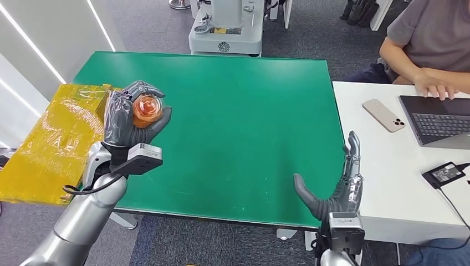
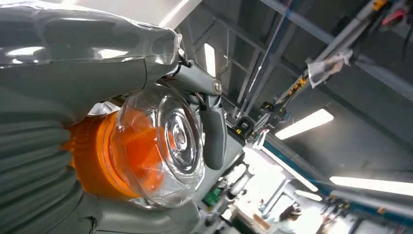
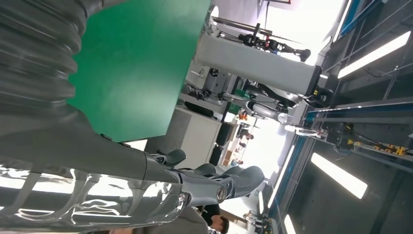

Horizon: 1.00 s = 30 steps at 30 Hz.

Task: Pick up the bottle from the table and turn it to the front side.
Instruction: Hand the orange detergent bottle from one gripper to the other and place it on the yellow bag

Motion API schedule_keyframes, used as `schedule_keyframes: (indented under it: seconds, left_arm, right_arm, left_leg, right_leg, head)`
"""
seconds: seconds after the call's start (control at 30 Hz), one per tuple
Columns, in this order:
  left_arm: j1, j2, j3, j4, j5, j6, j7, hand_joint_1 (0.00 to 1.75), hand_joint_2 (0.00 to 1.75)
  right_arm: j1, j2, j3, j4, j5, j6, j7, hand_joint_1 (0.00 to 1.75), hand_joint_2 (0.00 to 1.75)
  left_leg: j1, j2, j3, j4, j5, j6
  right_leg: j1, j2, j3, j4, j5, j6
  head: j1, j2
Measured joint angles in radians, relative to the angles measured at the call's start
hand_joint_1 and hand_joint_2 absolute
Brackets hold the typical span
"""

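Left robot hand: raised above the left side of the green tabletop, fingers wrapped around one bottle; in the left wrist view grey fingers curl over the bottle's clear ribbed base.
Right robot hand: one, released, fingers straight and apart, thumb out to the side, holding nothing, over the tabletop's near right edge.
Bottle: one, clear with orange contents and an orange band, off the tabletop, base turned up toward the head camera.
Tabletop: one green surface; one white table just beside it on the right.
Yellow sheet: one, crinkled, at the tabletop's left edge.
White table items: one phone, one laptop, one black power adapter.
Person: one, seated at the laptop, hand on the keyboard.
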Motion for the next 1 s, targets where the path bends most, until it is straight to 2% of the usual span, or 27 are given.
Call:
schedule_keyframes:
  seconds: [0.2,0.3,0.5,0.73,0.93,1.0]
  left_arm:
    - [-0.065,0.052,-0.046,0.107,-0.088,-0.040,0.017,1.75,1.75]
    - [-0.082,0.067,-0.064,0.204,-0.099,-0.018,0.009,1.75,1.75]
    - [-0.080,0.075,-0.101,0.396,-0.209,0.080,0.000,1.75,1.75]
    - [-0.086,0.072,-0.131,0.534,-0.265,0.097,0.000,1.75,1.75]
    - [-0.156,0.076,-0.148,0.723,-0.325,0.104,-0.081,1.75,1.75]
    - [-0.187,0.084,-0.151,0.798,-0.351,0.075,-0.121,1.75,1.75]
  right_arm:
    - [0.006,0.000,-0.007,-0.007,0.011,0.013,0.001,0.00,1.75]
    - [0.020,0.000,-0.013,-0.017,0.014,0.012,0.001,0.00,1.75]
    - [0.040,0.000,-0.020,-0.044,0.019,0.010,0.004,0.00,1.75]
    - [0.054,0.000,-0.023,-0.064,0.025,0.015,0.008,0.00,1.75]
    - [0.056,0.000,-0.027,-0.068,0.020,0.031,0.001,0.00,1.75]
    - [0.054,0.000,-0.027,-0.068,0.010,0.029,-0.002,0.00,1.75]
  left_leg:
    - [0.000,0.000,0.000,0.000,0.000,0.000]
    - [0.000,0.000,0.000,0.000,0.000,0.000]
    - [0.000,0.000,0.000,0.000,0.000,0.000]
    - [0.000,0.001,0.000,0.000,-0.001,-0.001]
    - [0.000,0.001,0.000,0.000,-0.001,-0.001]
    - [0.000,0.001,0.000,0.000,-0.001,-0.001]
  right_leg:
    - [0.000,0.000,0.000,0.000,0.000,0.000]
    - [0.000,0.001,0.000,0.000,0.000,0.000]
    - [0.000,0.001,0.000,0.000,0.000,-0.001]
    - [0.000,0.001,0.000,0.000,-0.001,-0.001]
    - [0.000,0.001,0.000,0.001,0.000,-0.001]
    - [0.000,0.001,0.000,0.001,0.000,-0.001]
  head:
    - [0.000,0.000]
    - [0.000,0.000]
    - [0.000,0.000]
    - [0.000,0.000]
    - [0.000,0.000]
    - [0.000,0.000]
